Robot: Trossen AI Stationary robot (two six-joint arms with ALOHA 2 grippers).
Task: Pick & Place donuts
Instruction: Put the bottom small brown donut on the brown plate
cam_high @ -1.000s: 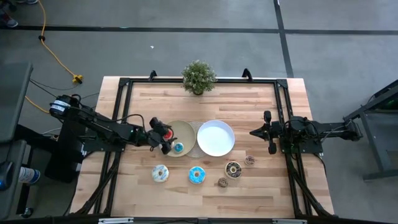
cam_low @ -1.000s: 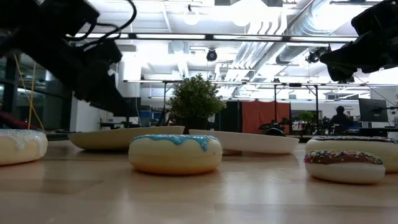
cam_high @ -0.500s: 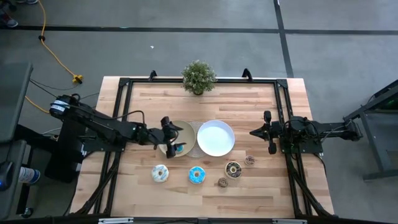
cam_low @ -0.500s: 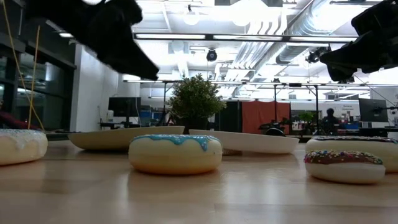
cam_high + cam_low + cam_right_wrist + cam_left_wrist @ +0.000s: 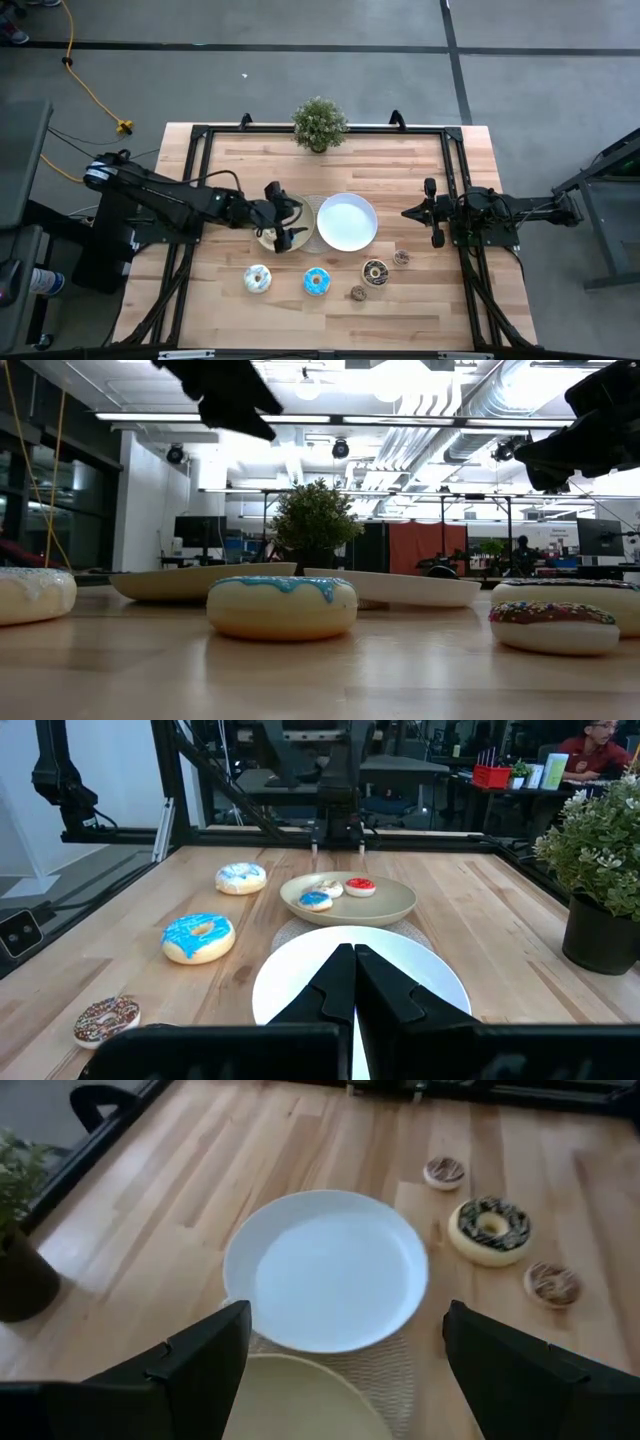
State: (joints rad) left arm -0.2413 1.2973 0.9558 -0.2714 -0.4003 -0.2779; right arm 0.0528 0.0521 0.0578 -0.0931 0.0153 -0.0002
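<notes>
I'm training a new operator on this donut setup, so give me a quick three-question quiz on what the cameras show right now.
1. True or false: the right claw is shut.
2. The left claw hovers, open, above which thing? A) the beige plate B) the white plate C) the plant
3. How many donuts lie in the beige plate, judged from the right wrist view?

Key: 1 true; 2 A; 3 three (one red, one blue, one pale).

No text, label or number can be read anywhere
</notes>
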